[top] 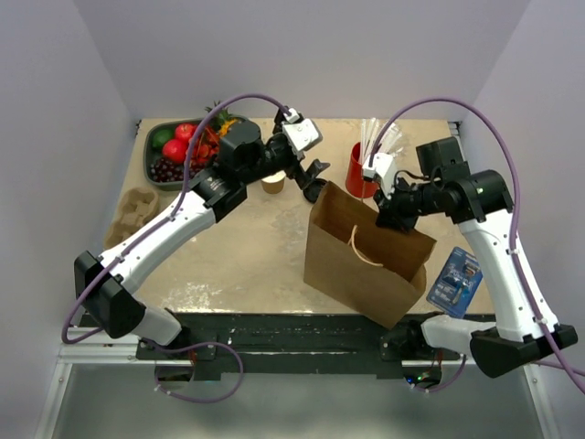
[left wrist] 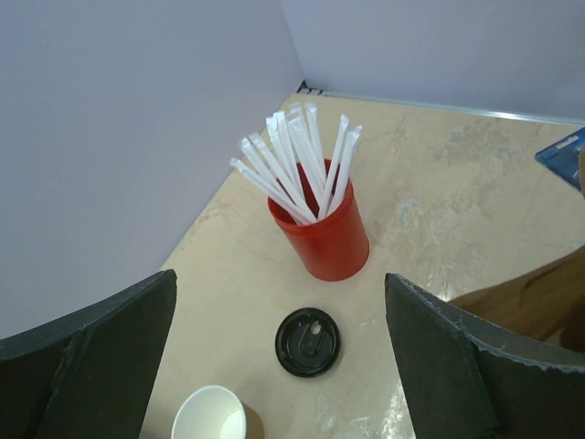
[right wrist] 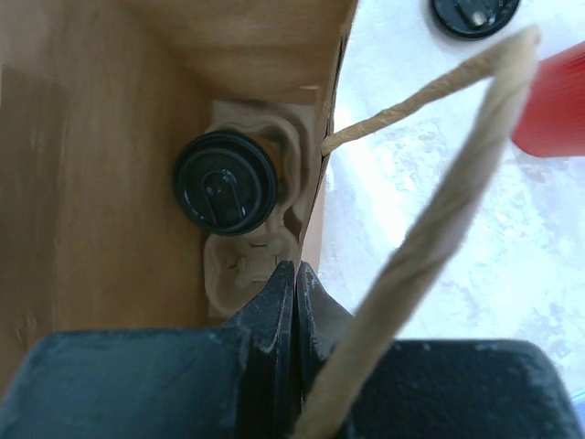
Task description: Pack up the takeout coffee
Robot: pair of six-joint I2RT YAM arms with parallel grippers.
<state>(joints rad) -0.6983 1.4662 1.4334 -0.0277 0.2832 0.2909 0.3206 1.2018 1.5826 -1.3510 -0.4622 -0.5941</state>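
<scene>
The takeout coffee (right wrist: 224, 183) is seen in the paper bag (right wrist: 110, 137), at eleven o'clock from the right gripper (right wrist: 294, 274), seemingly pinched on the bag's rim; the left gripper (left wrist: 279, 297) is spread.

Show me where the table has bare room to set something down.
Widest bare tabletop: near the front edge, between the left arm and the paper bag. A smaller strip runs along the back wall behind the bag. Crowded: lidless cup, loose black lid and red straw cup cluster at the bag's back corner.
</scene>
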